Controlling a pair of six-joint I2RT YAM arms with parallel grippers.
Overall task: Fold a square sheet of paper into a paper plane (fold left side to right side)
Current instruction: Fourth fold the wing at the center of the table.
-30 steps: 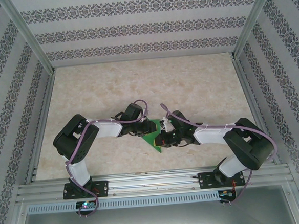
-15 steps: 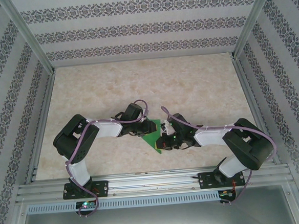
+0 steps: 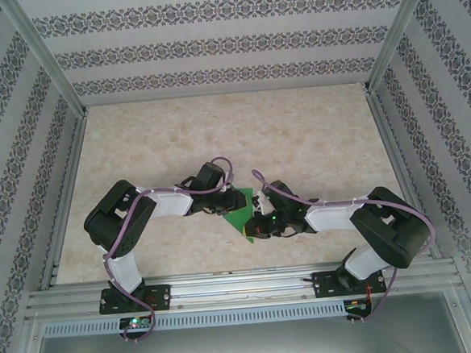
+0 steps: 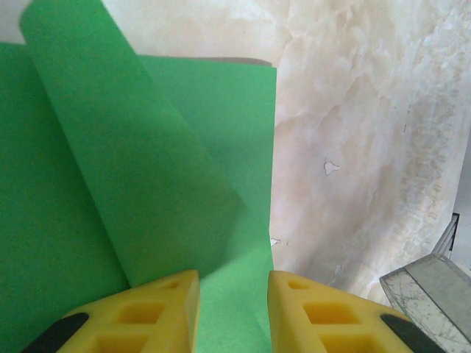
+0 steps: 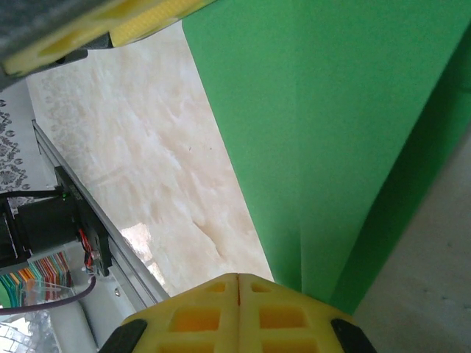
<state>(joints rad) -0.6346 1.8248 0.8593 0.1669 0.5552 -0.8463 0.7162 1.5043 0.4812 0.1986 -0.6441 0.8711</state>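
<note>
Square sheet of paper (image 3: 240,215) part-folded, 1 flap curled up, lying on table (image 3: 298,140) near front center. Left gripper (image 4: 234,287) part-open over it, grip unclear; right gripper (image 5: 237,283) closed tight at its edge.

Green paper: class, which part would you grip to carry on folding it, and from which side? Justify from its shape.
Probably the lifted flap, near the left gripper, approached low from the left. It curls up off the flat layer, so a finger can slip under; the rest of the green paper lies flat on the table, offering nothing to pinch.
</note>
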